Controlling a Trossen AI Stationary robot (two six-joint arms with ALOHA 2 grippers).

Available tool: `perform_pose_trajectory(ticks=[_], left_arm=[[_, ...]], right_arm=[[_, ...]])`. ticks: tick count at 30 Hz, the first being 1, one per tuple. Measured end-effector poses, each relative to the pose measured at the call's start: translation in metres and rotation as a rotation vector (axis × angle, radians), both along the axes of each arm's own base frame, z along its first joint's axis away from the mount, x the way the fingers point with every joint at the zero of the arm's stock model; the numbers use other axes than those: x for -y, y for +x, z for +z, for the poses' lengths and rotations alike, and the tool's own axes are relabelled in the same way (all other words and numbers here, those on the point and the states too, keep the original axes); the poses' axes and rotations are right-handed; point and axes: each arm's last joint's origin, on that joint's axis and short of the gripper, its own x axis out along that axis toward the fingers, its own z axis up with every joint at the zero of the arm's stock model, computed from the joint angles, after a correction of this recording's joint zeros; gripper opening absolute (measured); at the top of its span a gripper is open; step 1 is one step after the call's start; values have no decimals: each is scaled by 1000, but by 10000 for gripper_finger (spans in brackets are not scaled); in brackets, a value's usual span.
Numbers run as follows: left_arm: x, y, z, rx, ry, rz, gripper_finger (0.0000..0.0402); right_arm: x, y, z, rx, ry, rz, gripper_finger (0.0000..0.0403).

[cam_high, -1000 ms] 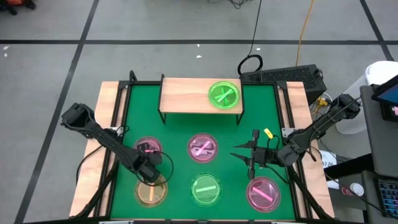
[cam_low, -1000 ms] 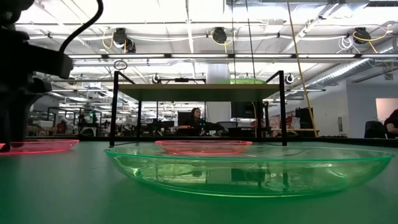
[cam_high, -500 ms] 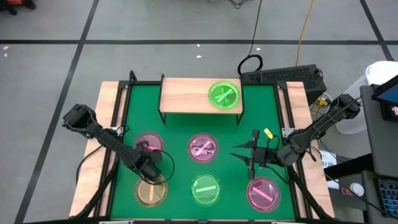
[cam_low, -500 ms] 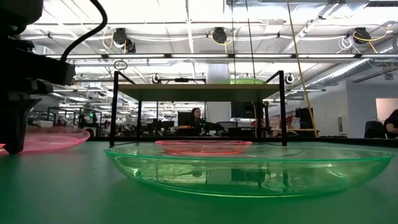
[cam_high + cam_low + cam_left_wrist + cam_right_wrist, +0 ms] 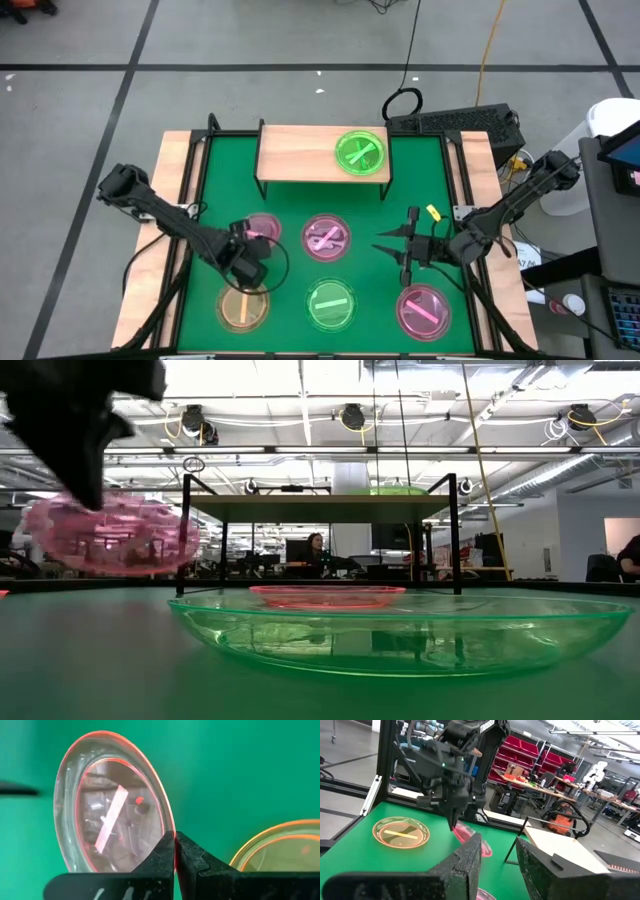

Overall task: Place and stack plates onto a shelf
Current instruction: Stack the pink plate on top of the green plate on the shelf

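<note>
Pink plate (image 5: pixel 117 805) hangs clear of the green mat, tilted, its rim pinched in the left gripper (image 5: pixel 175 851) over the table's left side. Level it, then carry it to the shelf (image 5: pixel 300 153) beside the green plate (image 5: pixel 360 152) there. Farther right, the right gripper (image 5: pixel 392 248) waits, fingers spread.

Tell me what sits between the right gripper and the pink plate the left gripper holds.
In the high view, one pink plate lies on the mat between the right gripper and the held pink plate in the left gripper.
</note>
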Motion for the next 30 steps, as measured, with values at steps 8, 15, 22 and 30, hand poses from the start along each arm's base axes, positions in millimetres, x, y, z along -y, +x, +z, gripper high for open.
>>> perform_pose_trajectory(ticks=[8,15,22,30], left_arm=[[3,21,55,140,28,-106,1],[-13,46,103,319,257,-300,1],[-76,94,119,454,485,-441,1],[-152,135,94,352,647,-590,1]], right_arm=[[0,0,0,-2,0,1,105],[-1,-6,5,15,-19,19,105],[-2,-26,19,54,-53,-75,105],[-1,-35,24,61,-87,-104,105]])
